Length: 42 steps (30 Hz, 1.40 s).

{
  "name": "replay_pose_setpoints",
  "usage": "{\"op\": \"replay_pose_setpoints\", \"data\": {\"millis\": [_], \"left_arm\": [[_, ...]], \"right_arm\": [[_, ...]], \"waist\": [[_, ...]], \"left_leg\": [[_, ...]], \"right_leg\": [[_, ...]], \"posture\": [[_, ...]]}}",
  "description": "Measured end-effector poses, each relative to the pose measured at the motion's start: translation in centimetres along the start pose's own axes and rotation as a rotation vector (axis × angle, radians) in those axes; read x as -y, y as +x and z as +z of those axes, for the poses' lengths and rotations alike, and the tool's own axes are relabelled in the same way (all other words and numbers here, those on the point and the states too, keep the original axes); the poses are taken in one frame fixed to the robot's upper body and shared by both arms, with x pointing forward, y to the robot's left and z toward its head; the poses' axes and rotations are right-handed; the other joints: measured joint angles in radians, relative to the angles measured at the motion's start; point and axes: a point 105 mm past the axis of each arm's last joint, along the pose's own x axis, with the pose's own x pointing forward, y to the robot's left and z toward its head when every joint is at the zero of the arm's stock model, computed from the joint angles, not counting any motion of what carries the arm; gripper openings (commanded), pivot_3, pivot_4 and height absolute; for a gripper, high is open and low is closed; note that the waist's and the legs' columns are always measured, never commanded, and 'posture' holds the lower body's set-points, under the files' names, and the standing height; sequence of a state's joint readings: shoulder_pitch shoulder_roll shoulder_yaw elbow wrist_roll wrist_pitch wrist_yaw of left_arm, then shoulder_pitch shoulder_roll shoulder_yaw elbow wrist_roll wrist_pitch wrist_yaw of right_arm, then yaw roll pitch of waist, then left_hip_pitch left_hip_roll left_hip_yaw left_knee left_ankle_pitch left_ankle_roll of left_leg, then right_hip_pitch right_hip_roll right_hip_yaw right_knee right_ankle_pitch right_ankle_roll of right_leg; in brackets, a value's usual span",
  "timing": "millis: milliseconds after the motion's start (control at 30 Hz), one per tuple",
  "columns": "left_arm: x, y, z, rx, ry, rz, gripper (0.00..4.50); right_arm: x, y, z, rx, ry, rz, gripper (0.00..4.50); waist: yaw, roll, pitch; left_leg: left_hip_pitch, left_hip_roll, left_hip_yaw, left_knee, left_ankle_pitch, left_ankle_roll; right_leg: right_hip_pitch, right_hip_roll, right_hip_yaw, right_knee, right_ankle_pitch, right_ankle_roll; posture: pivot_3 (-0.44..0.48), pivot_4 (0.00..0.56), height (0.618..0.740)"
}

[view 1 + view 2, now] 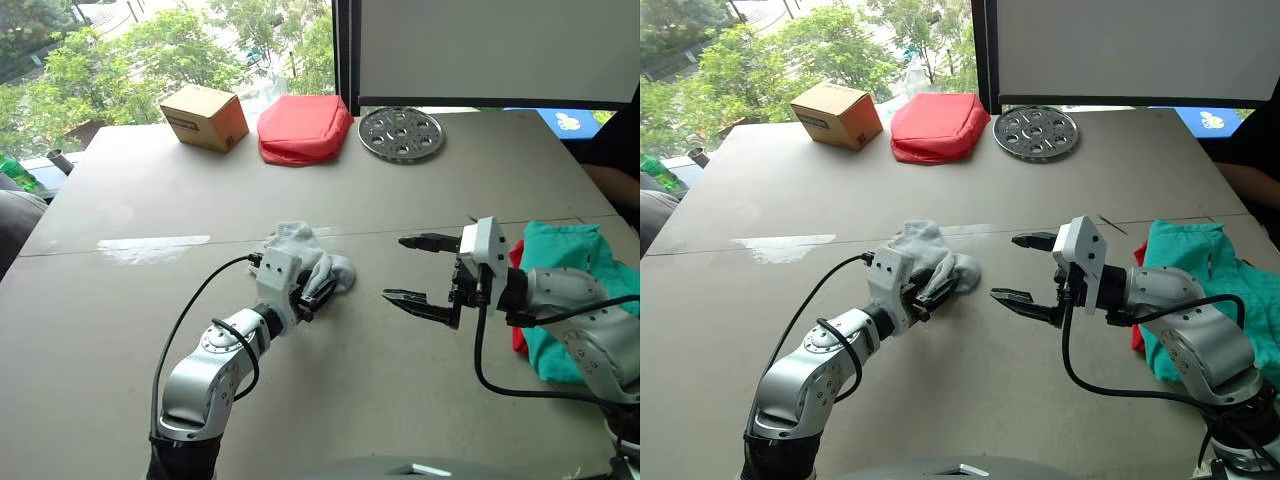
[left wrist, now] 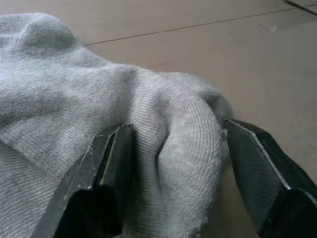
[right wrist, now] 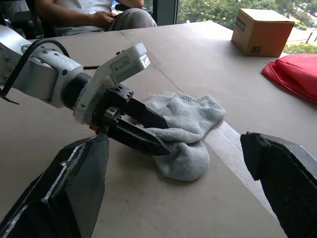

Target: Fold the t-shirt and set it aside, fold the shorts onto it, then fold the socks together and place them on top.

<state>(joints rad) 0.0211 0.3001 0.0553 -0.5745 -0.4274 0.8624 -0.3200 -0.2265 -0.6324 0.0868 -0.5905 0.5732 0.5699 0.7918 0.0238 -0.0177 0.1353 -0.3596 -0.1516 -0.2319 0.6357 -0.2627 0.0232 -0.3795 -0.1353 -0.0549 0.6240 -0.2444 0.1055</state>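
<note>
Left gripper (image 1: pixel 318 293) is releasing the socks (image 1: pixel 305 252); right gripper (image 1: pixel 420 272) is hovering just beside them, fingers apart.

Socks (image 1: pixel 305 258): light grey, fine ribbed knit seen in the left wrist view. Shorts (image 1: pixel 572 290): teal-green, plain. T-shirt (image 1: pixel 518 300): bright red, seen as a narrow strip at the shorts' edge. Tabletop (image 1: pixel 400 200): flat grey-brown, crossed by a thin dark seam line, with one pale glossy patch. Left gripper (image 1: pixel 318 294): black fingers (image 2: pixel 106 173), white housing, silver-grey arm, black cable. Right gripper (image 1: pixel 425 272): black fingers, white housing, grey arm. Box (image 1: pixel 205 117): tan cardboard with a dark label. Pouch (image 1: pixel 304 128): salmon-red, plain. Round disc (image 1: pixel 401 133): silver metal, patterned with circular holes. Foliage beyond the window is seen green.
</note>
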Motion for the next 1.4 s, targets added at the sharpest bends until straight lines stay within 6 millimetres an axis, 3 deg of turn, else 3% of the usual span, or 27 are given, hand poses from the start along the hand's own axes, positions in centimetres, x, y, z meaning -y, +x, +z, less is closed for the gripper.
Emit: {"op": "replay_pose_setpoints", "data": {"millis": [33,133,233,300,400,533,700,967,1167,1267,1400], "left_arm": [[-0.1,-0.2,0.1,0.005,-0.004,0.003,3.25],[-1.1,-3.4,1.3,0.055,-0.095,-0.057,3.25],[-3.4,-6.7,2.3,0.059,-0.176,-0.098,3.25],[-5.1,-7.6,2.5,0.052,-0.206,-0.063,3.25],[-8.9,-7.7,2.3,0.022,-0.226,0.063,3.25],[-11.0,-6.0,4.1,0.036,-0.213,0.111,3.25],[-11.3,-5.7,4.8,-0.005,-0.138,0.069,3.25],[-11.4,-5.2,3.5,-0.074,-0.110,0.035,3.25],[-11.3,-5.3,3.6,-0.065,-0.081,0.033,3.25],[-9.6,-6.4,3.4,-0.058,-0.026,-0.047,3.25],[-7.0,-9.3,2.6,-0.079,0.045,-0.196,3.25]], "right_arm": [[0.0,0.0,0.0,0.000,0.001,0.000,4.50],[-0.2,0.9,-0.5,-0.004,0.002,0.003,4.50],[-0.3,2.2,-2.2,-0.048,0.025,0.018,4.50],[-0.3,3.2,-3.3,-0.077,0.033,0.025,4.50],[0.2,4.8,-4.6,-0.108,0.034,0.029,4.50],[1.6,7.5,-3.5,-0.080,-0.021,0.001,4.50],[1.4,9.0,-3.5,-0.091,-0.157,0.034,4.50],[1.1,10.8,-3.6,-0.102,-0.434,0.141,4.50],[-0.1,11.7,-5.4,-0.138,-0.609,0.254,4.50],[-0.9,12.5,-6.1,-0.150,-0.658,0.302,4.50],[-1.3,13.7,-5.4,-0.119,-0.692,0.319,4.50]], "waist": [[0.001,0.000,0.000],[-0.001,0.002,0.002],[0.001,0.002,0.003],[0.003,0.003,0.003],[0.012,0.002,0.005],[0.017,-0.003,0.005],[0.009,-0.005,0.004],[-0.010,-0.006,0.004],[-0.013,-0.007,0.004],[-0.019,-0.009,0.005],[-0.031,-0.009,0.005]], "left_leg": [[0.000,0.001,0.001,0.000,0.000,0.000],[0.000,0.004,0.005,-0.001,0.000,0.000],[0.001,0.006,0.007,-0.002,0.000,0.000],[0.003,0.007,0.009,-0.002,0.000,0.000],[0.003,0.006,0.013,-0.003,0.000,0.000],[-0.001,0.007,0.015,-0.003,0.000,-0.001],[-0.001,0.008,0.025,-0.006,0.003,-0.005],[0.001,0.019,0.033,-0.006,0.001,-0.003],[0.002,0.022,0.035,-0.008,0.002,-0.005],[0.002,0.023,0.038,-0.008,0.002,-0.005],[0.002,0.024,0.041,-0.011,0.002,-0.005]], "right_leg": [[0.000,0.000,0.000,0.000,0.000,0.000],[-0.003,0.003,0.005,0.000,0.001,-0.003],[-0.005,0.012,0.016,0.000,0.001,-0.003],[-0.005,0.014,0.020,0.001,-0.001,-0.006],[-0.007,0.016,0.027,0.001,0.002,-0.010],[-0.011,0.019,0.030,-0.001,0.010,-0.016],[-0.018,0.020,0.039,-0.001,0.012,-0.019],[-0.018,0.031,0.045,-0.002,0.014,-0.022],[-0.020,0.034,0.047,-0.002,0.015,-0.025],[-0.022,0.034,0.050,-0.002,0.016,-0.026],[-0.022,0.035,0.053,-0.003,0.017,-0.028]], "posture": [[0.000,0.150,0.740],[0.000,0.150,0.740],[0.000,0.150,0.740],[0.000,0.150,0.740],[0.000,0.150,0.740],[0.000,0.150,0.740],[0.000,0.150,0.740],[0.000,0.150,0.740],[0.000,0.150,0.740],[0.000,0.150,0.740],[0.000,0.150,0.740]]}}
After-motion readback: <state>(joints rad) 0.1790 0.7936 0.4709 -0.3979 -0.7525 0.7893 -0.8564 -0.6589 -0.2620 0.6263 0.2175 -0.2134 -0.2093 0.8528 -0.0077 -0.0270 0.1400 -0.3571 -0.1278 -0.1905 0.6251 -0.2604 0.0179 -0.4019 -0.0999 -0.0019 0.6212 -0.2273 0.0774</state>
